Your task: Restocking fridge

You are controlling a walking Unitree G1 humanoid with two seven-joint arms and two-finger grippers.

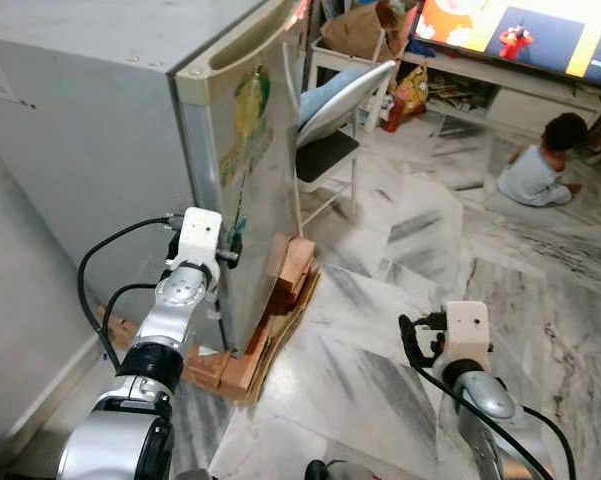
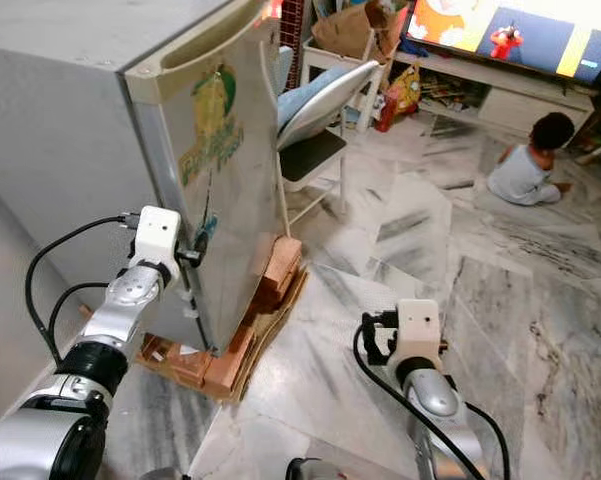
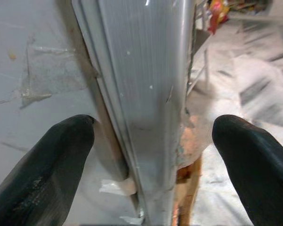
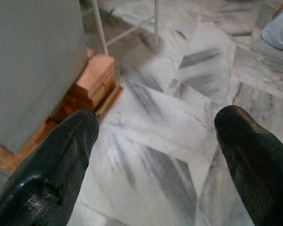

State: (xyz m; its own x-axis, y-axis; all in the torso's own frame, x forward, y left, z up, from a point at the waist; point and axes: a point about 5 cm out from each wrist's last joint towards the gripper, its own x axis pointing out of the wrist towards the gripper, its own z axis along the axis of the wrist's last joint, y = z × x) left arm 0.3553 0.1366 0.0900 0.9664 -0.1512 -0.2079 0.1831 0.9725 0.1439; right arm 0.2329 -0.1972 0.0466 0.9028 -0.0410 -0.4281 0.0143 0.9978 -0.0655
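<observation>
A grey fridge point(image 1: 90, 130) stands on bricks, and its door point(image 1: 265, 190) carries a green and yellow sticker. My left gripper point(image 1: 230, 245) is raised to the door's side edge at about mid height. In the left wrist view this left gripper point(image 3: 153, 136) is open. The door edge point(image 3: 146, 94) runs between its two fingers, and neither finger touches it. Lower down on the right, my right gripper point(image 1: 412, 335) hangs over the marble floor. The right wrist view shows the right gripper point(image 4: 155, 136) open with nothing in it.
Bricks point(image 1: 292, 268) and flattened cardboard point(image 1: 280, 335) stick out under the fridge. A white folding chair point(image 1: 330, 125) stands just beyond the door. A person point(image 1: 542, 163) sits on the floor at the far right, before a TV point(image 1: 520, 30). A wall point(image 1: 20, 300) lies close on my left.
</observation>
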